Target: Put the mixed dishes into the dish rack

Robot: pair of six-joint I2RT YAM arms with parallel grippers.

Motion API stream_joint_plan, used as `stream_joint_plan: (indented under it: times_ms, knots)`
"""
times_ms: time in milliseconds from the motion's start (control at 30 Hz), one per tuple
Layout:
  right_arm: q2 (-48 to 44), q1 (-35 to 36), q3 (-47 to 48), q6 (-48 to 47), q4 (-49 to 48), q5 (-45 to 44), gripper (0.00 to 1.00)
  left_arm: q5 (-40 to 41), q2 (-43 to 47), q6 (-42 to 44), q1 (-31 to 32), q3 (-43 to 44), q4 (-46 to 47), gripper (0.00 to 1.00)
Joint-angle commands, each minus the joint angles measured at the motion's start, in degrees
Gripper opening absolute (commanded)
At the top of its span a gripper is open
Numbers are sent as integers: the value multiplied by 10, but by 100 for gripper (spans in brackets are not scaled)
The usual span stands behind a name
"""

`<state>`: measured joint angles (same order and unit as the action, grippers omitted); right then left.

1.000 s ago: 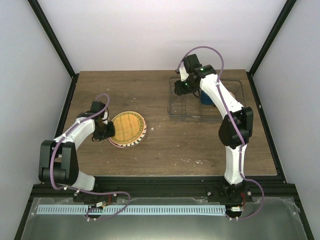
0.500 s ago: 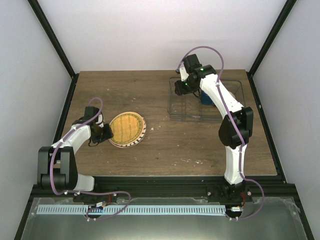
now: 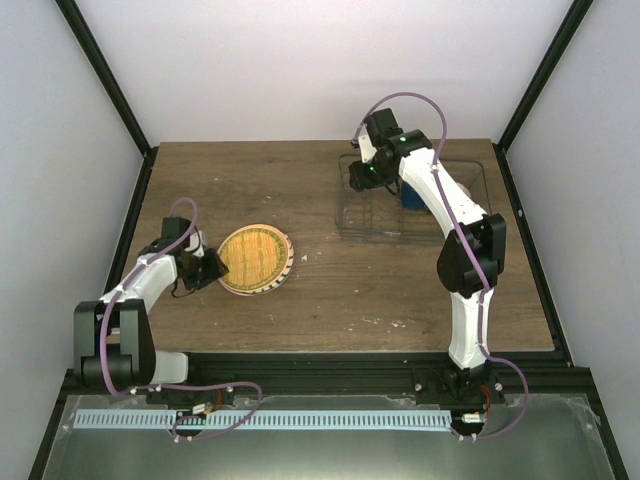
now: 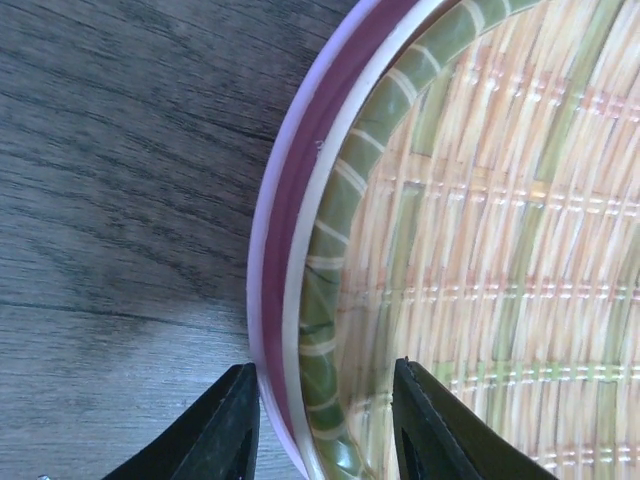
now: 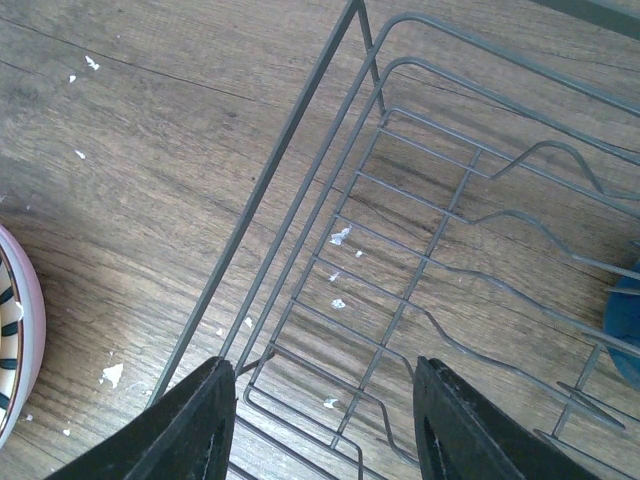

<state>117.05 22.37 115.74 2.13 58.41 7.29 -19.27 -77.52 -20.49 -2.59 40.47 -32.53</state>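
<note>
Evidently the yellow-orange plate [image 3: 254, 256] lies stacked on the pink plate [image 4: 290, 200] on the surface [image 3: 330, 290], well apart from the dish rack [image 3: 360, 228]. It looks stiff, woven, not fragile; best pinched at its raised rim. The left claw [image 4: 325, 425] straddles both rims, released; the right claw [image 5: 325, 420] hangs released.

Dark blue mug [image 5: 628, 332] mostly off-frame
</note>
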Motion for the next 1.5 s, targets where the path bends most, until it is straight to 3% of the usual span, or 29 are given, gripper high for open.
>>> stream_joint_plan:
  times_ms: [0,667,1000,1467]
  knots:
    - [5,5,17,-8,2,-6,50,-22,18,12,0,31,-14,38]
    - [9,5,14,-9,3,-5,51,-8,20,19,-2,34,-37,39]
    - [11,6,13,-9,3,-4,56,-11,20,8,-2,35,-52,64]
    - [12,6,13,-10,3,-7,56,-52,-10,-2,-1,18,-5,59]
